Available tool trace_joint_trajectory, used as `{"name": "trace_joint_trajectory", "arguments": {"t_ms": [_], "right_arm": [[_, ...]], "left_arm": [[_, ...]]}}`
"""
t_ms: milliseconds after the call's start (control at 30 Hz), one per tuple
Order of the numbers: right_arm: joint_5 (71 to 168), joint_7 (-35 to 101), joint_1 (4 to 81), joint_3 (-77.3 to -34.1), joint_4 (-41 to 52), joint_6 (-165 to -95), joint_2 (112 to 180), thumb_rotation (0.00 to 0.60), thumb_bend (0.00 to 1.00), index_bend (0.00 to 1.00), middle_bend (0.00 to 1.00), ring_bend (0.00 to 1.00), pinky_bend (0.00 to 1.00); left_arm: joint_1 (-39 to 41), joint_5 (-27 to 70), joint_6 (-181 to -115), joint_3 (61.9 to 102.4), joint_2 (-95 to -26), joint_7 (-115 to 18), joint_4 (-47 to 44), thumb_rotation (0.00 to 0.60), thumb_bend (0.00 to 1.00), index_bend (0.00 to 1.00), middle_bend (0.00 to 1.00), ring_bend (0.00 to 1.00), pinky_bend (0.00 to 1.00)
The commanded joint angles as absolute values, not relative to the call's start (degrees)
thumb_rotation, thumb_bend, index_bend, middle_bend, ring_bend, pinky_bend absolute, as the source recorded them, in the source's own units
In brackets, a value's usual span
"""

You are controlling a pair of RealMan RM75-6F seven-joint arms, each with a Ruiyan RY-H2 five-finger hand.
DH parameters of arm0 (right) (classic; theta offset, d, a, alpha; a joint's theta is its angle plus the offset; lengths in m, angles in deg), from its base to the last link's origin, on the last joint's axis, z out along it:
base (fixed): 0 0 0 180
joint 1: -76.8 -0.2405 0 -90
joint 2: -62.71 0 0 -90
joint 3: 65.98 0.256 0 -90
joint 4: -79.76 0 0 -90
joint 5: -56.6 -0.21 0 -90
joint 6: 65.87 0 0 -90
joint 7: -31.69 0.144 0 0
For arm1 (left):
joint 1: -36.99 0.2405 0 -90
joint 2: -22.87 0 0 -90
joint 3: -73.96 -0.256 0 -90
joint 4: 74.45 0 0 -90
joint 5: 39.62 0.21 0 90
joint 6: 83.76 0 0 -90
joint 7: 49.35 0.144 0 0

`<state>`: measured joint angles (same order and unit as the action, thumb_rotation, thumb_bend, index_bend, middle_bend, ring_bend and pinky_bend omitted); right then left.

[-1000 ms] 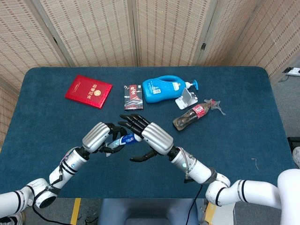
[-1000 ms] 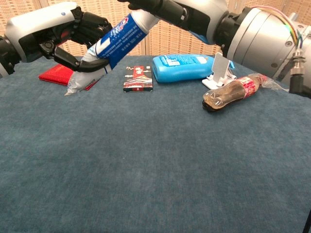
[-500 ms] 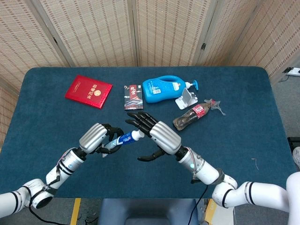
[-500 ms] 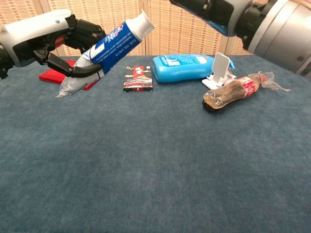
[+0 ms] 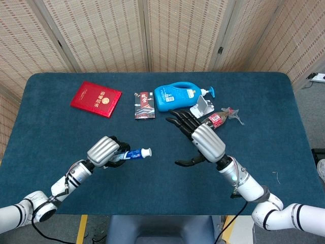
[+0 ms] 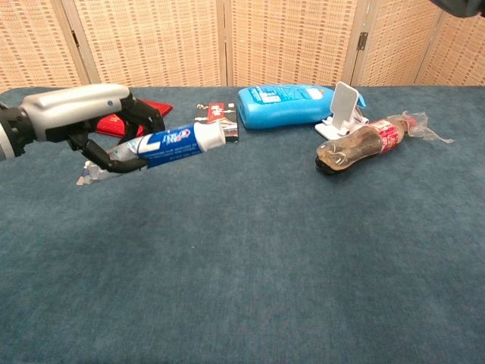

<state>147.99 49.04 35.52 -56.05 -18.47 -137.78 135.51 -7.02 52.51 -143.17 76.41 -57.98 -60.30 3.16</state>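
Fingers (image 6: 121, 163) of my left hand (image 5: 104, 151) are wrapped around the toothpaste tube (image 6: 163, 145), holding it clear above the desk (image 5: 61, 137) at the crimped end. Its long axis runs nearly level, cap pointing toward my right hand (image 5: 200, 137), which hangs over the desk with its fingers spread and holding nothing. A bare gap of cloth lies between the cap and that open palm, so the left hand is plainly the nearer one, being already on the tube. Beyond my right hand lie a cola bottle (image 5: 208, 124), a white phone stand (image 6: 339, 110) and a blue pump bottle (image 5: 177, 97); a small packet (image 5: 143, 105) and a red booklet (image 5: 96, 98) sit further left.
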Motion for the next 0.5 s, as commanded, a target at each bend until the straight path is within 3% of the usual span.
{"name": "trace_joint_trajectory", "arguments": {"t_ms": [33,167,233,367,500], "right_arm": [[147.52,49.52,36.38,-56.46,-18.29,-138.08,134.93,0.084,0.00,0.00,0.00,0.00,0.00],[147.39,49.47,37.21,-56.55,-17.64,-138.59,134.68,0.083,0.00,0.00,0.00,0.00,0.00],[147.49,49.25,37.59,-56.63,-17.53,-138.88,134.76,0.084,0.00,0.00,0.00,0.00,0.00],[147.59,49.55,38.28,-57.08,-17.40,-138.92,134.68,0.084,0.00,0.00,0.00,0.00,0.00],[147.41,49.47,39.13,-57.26,-17.21,-139.19,134.09,0.084,0.00,0.00,0.00,0.00,0.00]], "left_arm": [[-8.40,47.62,-136.98,76.53,-59.67,-54.76,1.86,0.600,0.59,0.61,0.68,0.60,0.44],[-9.04,43.39,-133.26,77.30,-60.88,-49.98,1.64,0.600,0.52,0.56,0.64,0.56,0.43],[-9.19,40.09,-131.34,77.91,-61.23,-46.74,2.05,0.600,0.46,0.47,0.58,0.51,0.38],[-8.92,34.50,-130.43,79.10,-61.29,-40.96,3.95,0.600,0.36,0.19,0.39,0.35,0.26],[-8.51,31.32,-130.55,79.54,-60.31,-37.97,6.03,0.600,0.35,0.08,0.25,0.23,0.21]]}}
